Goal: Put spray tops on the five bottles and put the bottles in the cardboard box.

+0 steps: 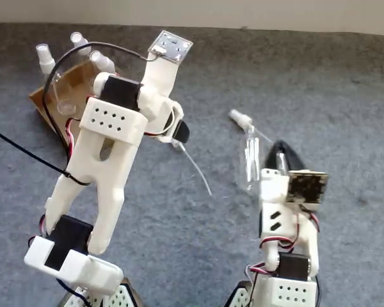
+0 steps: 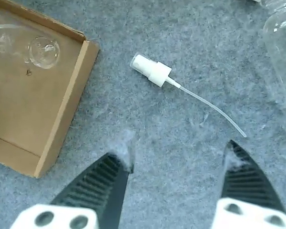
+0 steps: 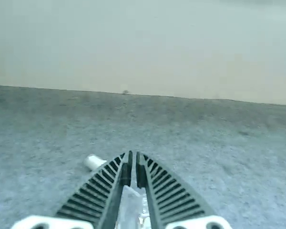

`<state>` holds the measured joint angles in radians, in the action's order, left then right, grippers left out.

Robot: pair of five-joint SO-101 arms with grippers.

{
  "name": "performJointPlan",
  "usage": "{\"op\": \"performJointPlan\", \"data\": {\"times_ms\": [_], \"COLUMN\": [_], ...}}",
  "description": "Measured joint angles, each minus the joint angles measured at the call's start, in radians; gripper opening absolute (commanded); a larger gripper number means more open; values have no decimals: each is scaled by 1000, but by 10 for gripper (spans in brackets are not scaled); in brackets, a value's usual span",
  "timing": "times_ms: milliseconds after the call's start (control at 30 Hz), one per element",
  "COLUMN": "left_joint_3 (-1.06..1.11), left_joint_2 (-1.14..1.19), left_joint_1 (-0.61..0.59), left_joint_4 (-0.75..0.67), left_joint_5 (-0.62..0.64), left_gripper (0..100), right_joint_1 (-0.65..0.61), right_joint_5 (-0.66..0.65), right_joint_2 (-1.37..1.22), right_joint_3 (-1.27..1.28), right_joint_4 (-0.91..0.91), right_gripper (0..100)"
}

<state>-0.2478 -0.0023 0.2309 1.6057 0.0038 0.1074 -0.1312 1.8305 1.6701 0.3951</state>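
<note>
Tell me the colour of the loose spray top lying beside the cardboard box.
White spray top, clear tube; best seen in the left wrist view.

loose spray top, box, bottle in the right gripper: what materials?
spray top: looks like white matte moulded plastic; its dip tube is thin and translucent, likely plastic too.
box: brown cardboard, raw cut edge on the wall.
bottle: clear, glossy, see-through; plastic or glass, can't tell.
</note>
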Motion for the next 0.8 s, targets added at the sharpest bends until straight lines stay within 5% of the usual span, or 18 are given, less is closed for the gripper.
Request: {"op": "performJointPlan", "data": {"times_ms": [400, 800], "left_joint_3": [-133, -133], "left_joint_2": [0, -52], "left_joint_1": [0, 75], "left_joint_4": [130, 143], "left_joint_5": [0, 0], "left_gripper": [256, 256], "right_joint_1": [321, 459], "right_joint_5": [0, 0], "right_joint_2": [0, 0], "right_joint_3": [0, 0], "right_joint_4": [23, 331], "right_gripper": [22, 19]}}
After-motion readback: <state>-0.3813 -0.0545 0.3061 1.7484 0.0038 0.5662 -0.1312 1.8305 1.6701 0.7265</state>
